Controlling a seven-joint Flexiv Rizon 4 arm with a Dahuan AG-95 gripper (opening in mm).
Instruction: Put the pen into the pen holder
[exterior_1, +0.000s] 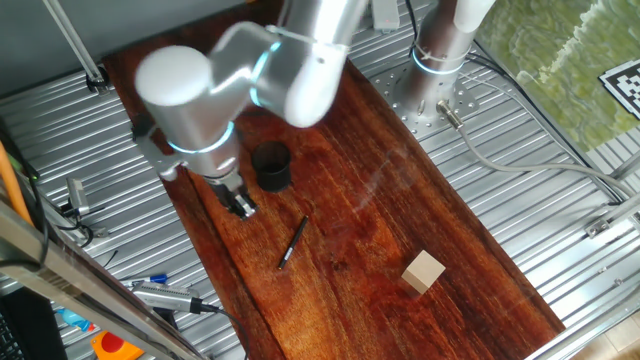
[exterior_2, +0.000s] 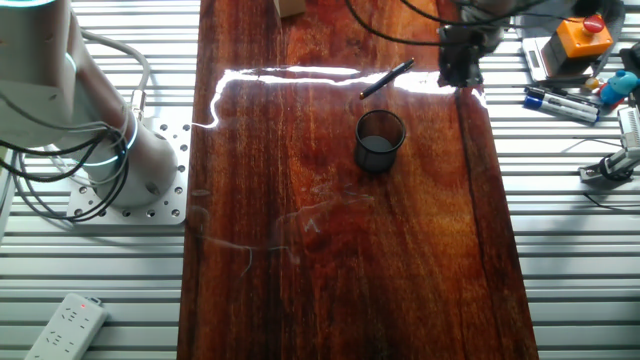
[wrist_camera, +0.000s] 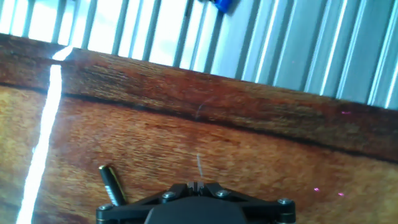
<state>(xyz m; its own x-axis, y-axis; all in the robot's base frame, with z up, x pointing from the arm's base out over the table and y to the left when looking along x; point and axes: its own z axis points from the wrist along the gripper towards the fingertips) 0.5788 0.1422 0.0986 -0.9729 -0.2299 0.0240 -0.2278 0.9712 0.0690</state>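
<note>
One pen (exterior_1: 291, 243) beside jaws

Wooden table (exterior_1: 400, 215): pen (exterior_1: 291, 243), pen holder (exterior_1: 271, 167), tan block (exterior_1: 423, 272).

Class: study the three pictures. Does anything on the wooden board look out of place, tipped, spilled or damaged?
Nothing stands out. The pen lies flat on the board, apart from the upright cup. The tan block sits square near the board's far end. The pincer hangs beside the pen, holding nothing. No spill or damage shows.
</note>
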